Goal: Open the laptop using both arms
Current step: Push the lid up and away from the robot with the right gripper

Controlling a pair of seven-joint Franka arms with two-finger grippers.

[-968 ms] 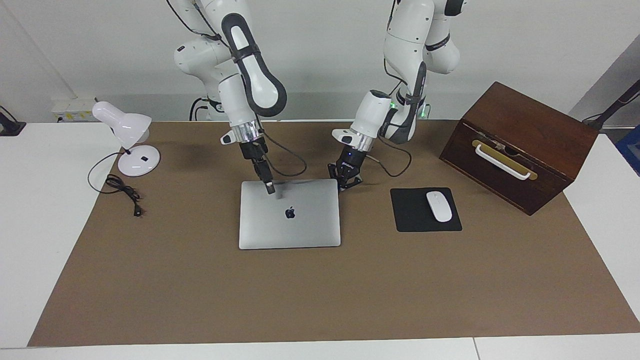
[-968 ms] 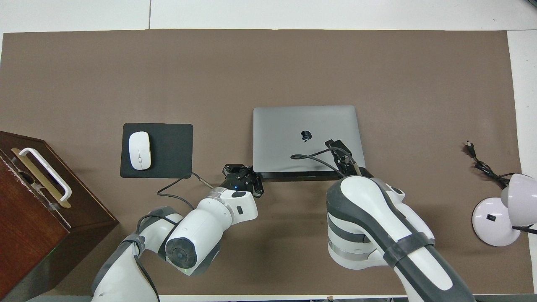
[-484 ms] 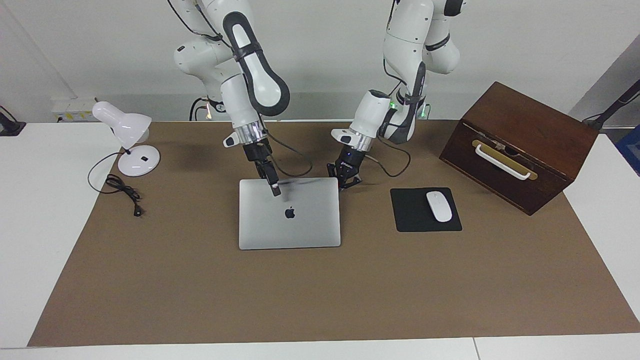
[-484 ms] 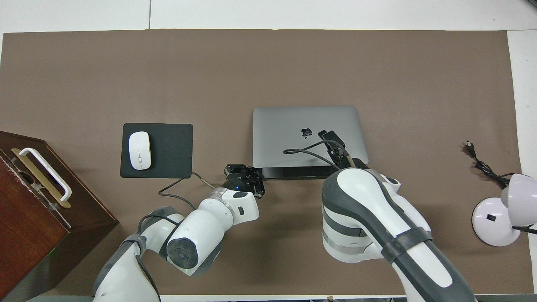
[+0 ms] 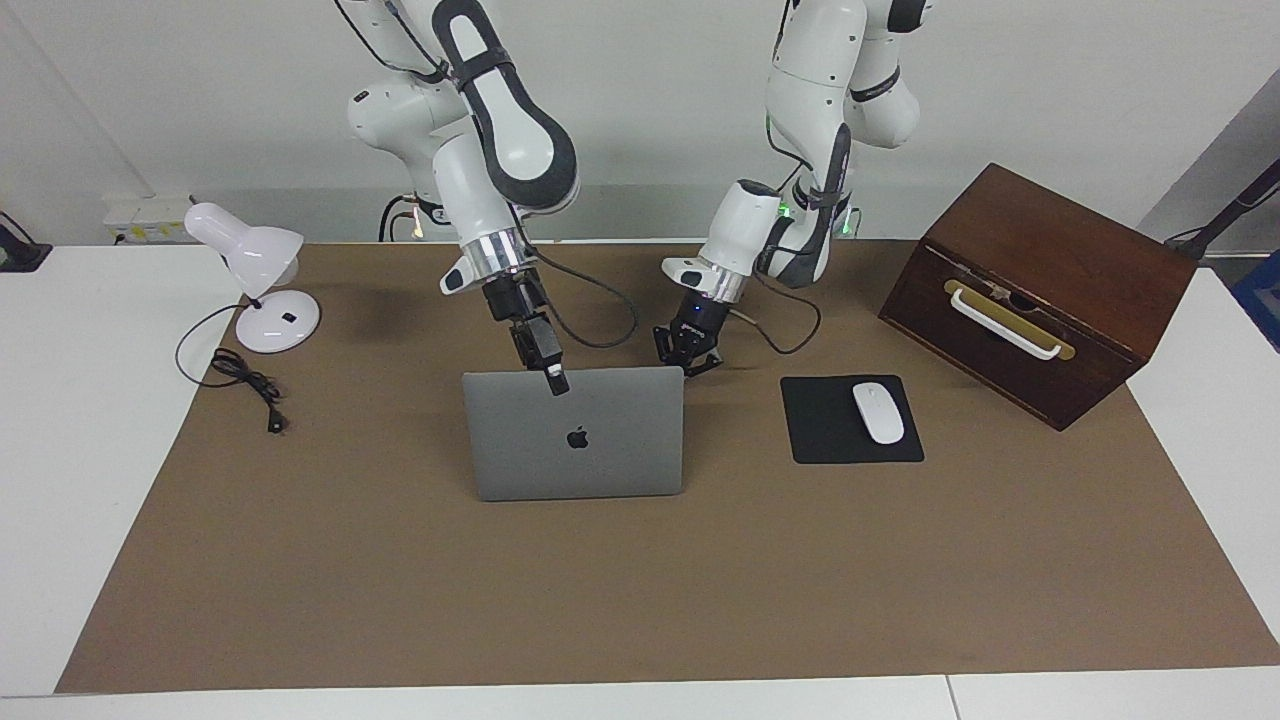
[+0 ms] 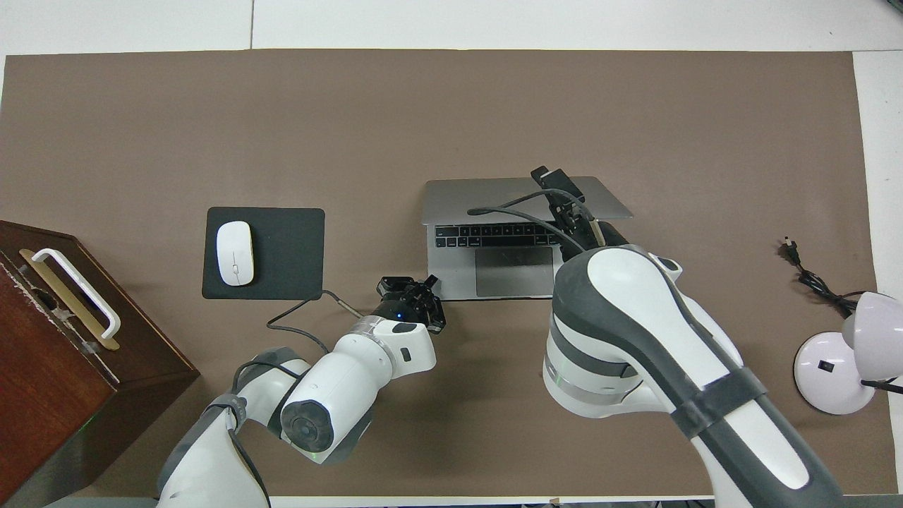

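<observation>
The silver-grey laptop (image 5: 575, 440) stands half open in the middle of the brown mat, its lid raised steeply with the apple logo turned away from the robots. The overhead view shows its keyboard and trackpad (image 6: 515, 264). My right gripper (image 5: 556, 380) is at the lid's top edge, near the middle, open; it also shows in the overhead view (image 6: 547, 175). My left gripper (image 5: 688, 362) is low and open at the base's robot-side corner toward the left arm's end, also in the overhead view (image 6: 409, 286).
A black mouse pad (image 5: 820, 435) with a white mouse (image 5: 878, 412) lies beside the laptop toward the left arm's end. A dark wooden box (image 5: 1040, 290) stands past it. A white desk lamp (image 5: 262, 290) and its cable (image 5: 250, 385) are at the right arm's end.
The right gripper has risen and swung away from the robots with the lid's edge. The lid went from flat and closed to steeply raised. The left gripper has stayed at the base's corner.
</observation>
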